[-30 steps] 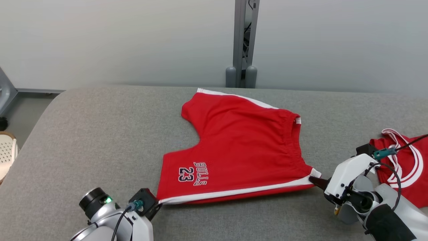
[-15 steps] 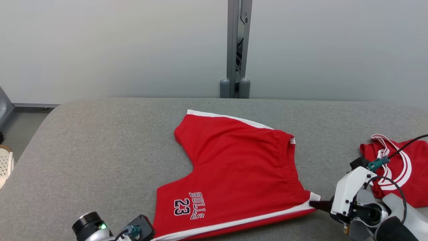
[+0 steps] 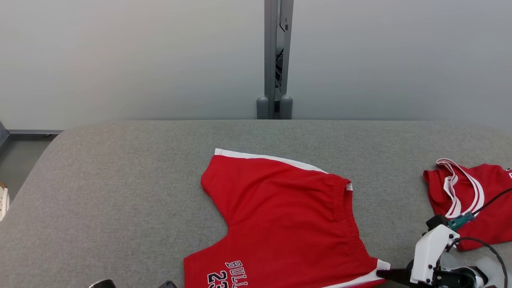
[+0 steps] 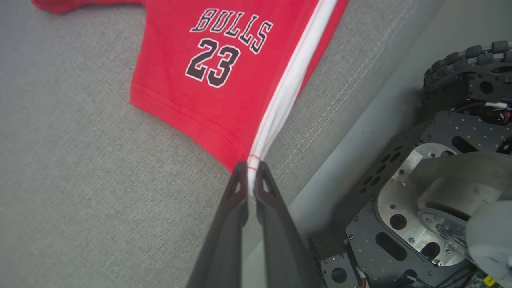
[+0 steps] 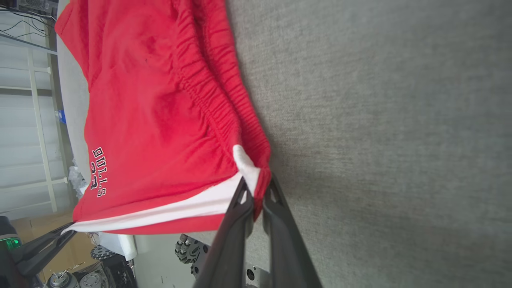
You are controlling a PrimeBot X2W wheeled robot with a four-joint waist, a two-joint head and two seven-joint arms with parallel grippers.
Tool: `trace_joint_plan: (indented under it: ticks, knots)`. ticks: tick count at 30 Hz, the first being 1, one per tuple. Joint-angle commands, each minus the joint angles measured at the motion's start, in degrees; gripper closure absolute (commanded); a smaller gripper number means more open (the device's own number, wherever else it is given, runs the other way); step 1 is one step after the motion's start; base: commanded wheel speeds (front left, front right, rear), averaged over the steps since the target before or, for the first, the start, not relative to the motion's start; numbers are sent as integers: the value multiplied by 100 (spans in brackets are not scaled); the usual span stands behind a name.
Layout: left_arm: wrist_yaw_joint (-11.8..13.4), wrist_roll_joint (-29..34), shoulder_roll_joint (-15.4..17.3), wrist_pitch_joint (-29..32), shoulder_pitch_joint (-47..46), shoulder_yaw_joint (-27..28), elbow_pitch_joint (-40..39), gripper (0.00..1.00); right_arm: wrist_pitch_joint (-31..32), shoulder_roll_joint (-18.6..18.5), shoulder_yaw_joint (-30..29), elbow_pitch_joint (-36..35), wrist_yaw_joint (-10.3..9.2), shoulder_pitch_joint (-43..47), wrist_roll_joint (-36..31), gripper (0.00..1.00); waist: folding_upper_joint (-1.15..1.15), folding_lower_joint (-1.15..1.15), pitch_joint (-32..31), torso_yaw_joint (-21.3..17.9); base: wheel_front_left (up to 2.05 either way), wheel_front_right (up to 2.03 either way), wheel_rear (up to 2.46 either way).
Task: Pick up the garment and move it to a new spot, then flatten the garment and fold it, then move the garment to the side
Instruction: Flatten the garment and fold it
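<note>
Red knit jersey cloth, thin and limp, is what the shorts are made of. I judge them light, soft and unable to hold any shape of their own: they will sag between two holds, and drag or bunch wherever they rub on the grey fabric bench. They lie spread on the bench near its front edge, legs toward the robot's left and waistband toward its right. The "BULLS 23" print is face up on the near leg. The near side seam with its white stripe runs fairly straight between the two tools. The left tool is clamped on the hem corner where the stripe ends. The right tool is closed tight on the waistband corner, at the other end of the same stripe. Both seem sensible places to hold: hem and elastic waistband are doubled and stitched, thicker than the open cloth, and less likely to slide out from narrow fingers. The cloth looks neither slippery nor fragile, but each tool has only a small bite, so a sharp tug could pull a corner free. Even tension along the stripe should help it flatten. A second red garment lies well apart at the bench's right
</note>
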Motion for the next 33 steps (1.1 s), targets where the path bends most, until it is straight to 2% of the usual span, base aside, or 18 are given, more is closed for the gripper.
trace_joint_plan:
  ticks: [1, 9, 19, 25, 33]
  knots:
    - [122, -19, 119, 41, 41, 90, -28, 100, -58, -136, -97, -82, -3, 96, 18, 100, 0, 0, 44, -45, 0, 0, 0]
    - [451, -10, 183, -26, -248, 433, -167, 100, -338, 60, -546, -417, -3, 59, 108, 100, 0, 0, 229, -197, 0, 0, 0]
    - [638, 12, 353, 127, -1053, 1005, 31, 100, -606, 632, -1095, -595, -2, -330, 2, 100, 0, 0, 540, -493, 0, 0, 0]
    - [481, 221, 386, 254, -1694, 1159, 392, 100, -863, 1073, -1388, -434, -2, -766, -217, 100, 0, 0, 815, -734, 0, 0, 0]
    - [224, 427, 169, 251, -2439, 1203, 1130, 100, -1090, 1612, -1705, -156, -1, -1396, -477, 100, 0, 0, 1256, -991, 0, 0, 0]
